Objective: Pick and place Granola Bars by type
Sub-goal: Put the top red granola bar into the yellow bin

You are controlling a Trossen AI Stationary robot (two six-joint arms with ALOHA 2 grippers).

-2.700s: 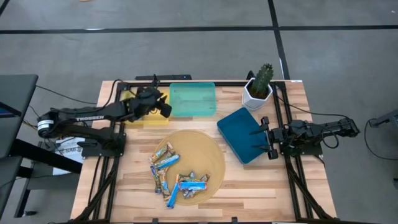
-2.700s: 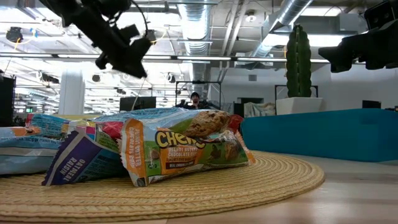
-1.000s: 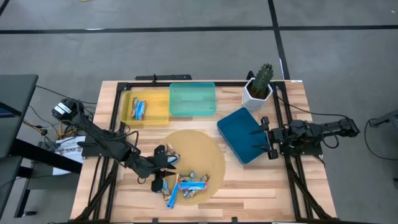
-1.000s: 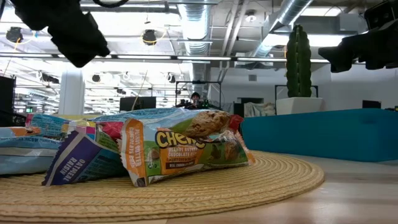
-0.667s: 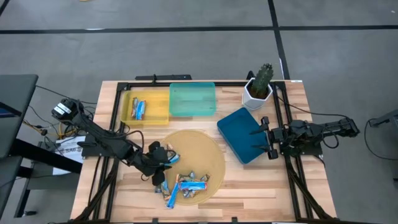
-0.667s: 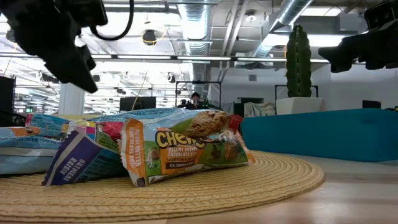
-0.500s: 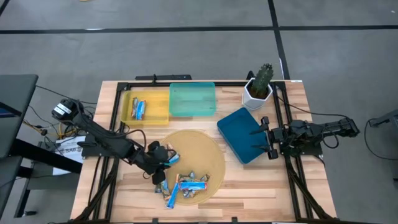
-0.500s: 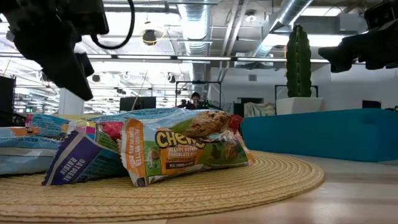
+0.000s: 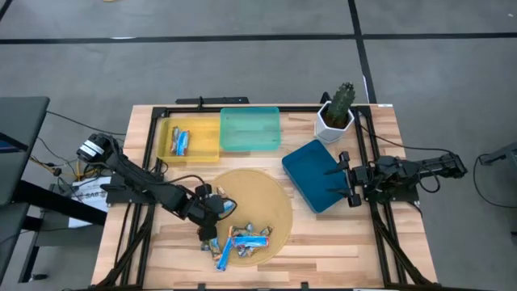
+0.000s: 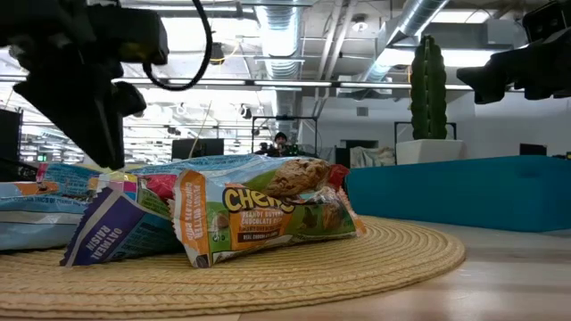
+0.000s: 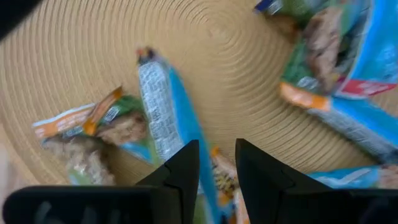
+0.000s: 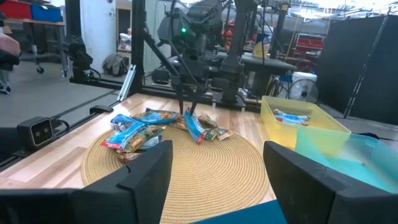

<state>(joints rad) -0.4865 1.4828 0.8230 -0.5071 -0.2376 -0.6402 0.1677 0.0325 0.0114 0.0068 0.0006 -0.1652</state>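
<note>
Several granola bars (image 9: 234, 230) in blue, tan and silver wrappers lie piled on a round woven mat (image 9: 271, 202). Two more bars lie in the yellow tray (image 9: 202, 139). My left gripper (image 9: 218, 208) hangs over the pile's left part, pointing steeply down and open by a narrow gap. In the left wrist view its fingers (image 11: 186, 171) stand on either side of a long blue bar (image 11: 165, 106), close above it. My right gripper (image 9: 347, 178) waits open over the dark blue tray (image 9: 315, 174), pointing level.
A teal tray (image 9: 250, 129) stands beside the yellow one at the far edge. A cactus in a white pot (image 9: 335, 115) stands at the far right. Black rails (image 9: 367, 145) run along the table's sides. Bare wood lies near the front right.
My left gripper has sunk toward the bars on the mat's left part and tipped from a shallow slant to pointing steeply down. The gap between its fingers is as before. The bars lie as they did.
</note>
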